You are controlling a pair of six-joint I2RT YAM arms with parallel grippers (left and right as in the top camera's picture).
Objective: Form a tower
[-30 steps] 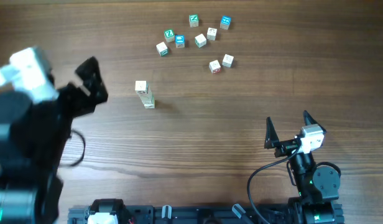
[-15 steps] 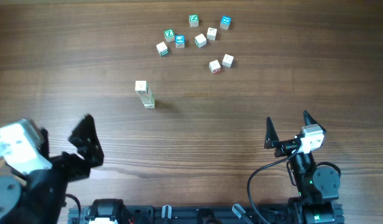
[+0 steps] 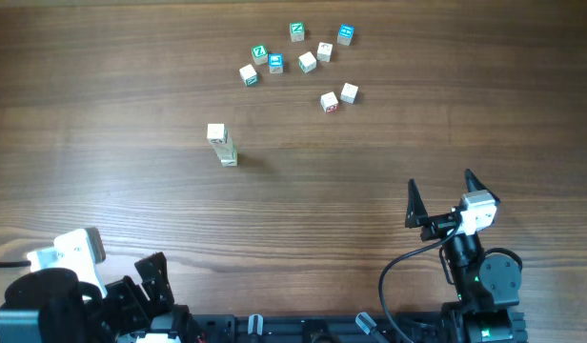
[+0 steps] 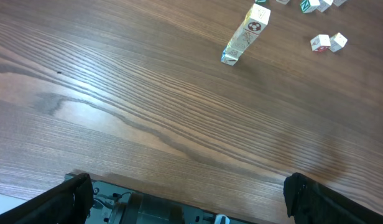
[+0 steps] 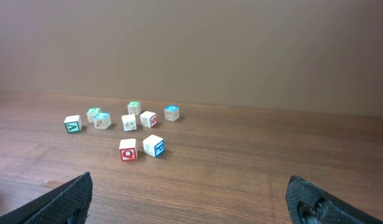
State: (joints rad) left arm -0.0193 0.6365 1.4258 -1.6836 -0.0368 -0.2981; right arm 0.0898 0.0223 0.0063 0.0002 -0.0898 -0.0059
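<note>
One loose cube [image 5: 127, 149] shows a red Q; the tower [image 3: 220, 145] stands apart.

The bench [image 3: 103, 95] is brown wood grain, smooth and matt. The tower [image 3: 220, 145] is pale wood with printed faces, like the loose cubes [image 3: 307, 61].

1. We see a dark, wood-grained bench [image 3: 103, 114].
2. On it stands the tower [image 3: 220, 145], a narrow column of pale cubes.
3. Beyond the tower and to its right, we count nine loose cubes [image 3: 307, 62], scattered well apart from it.
</note>
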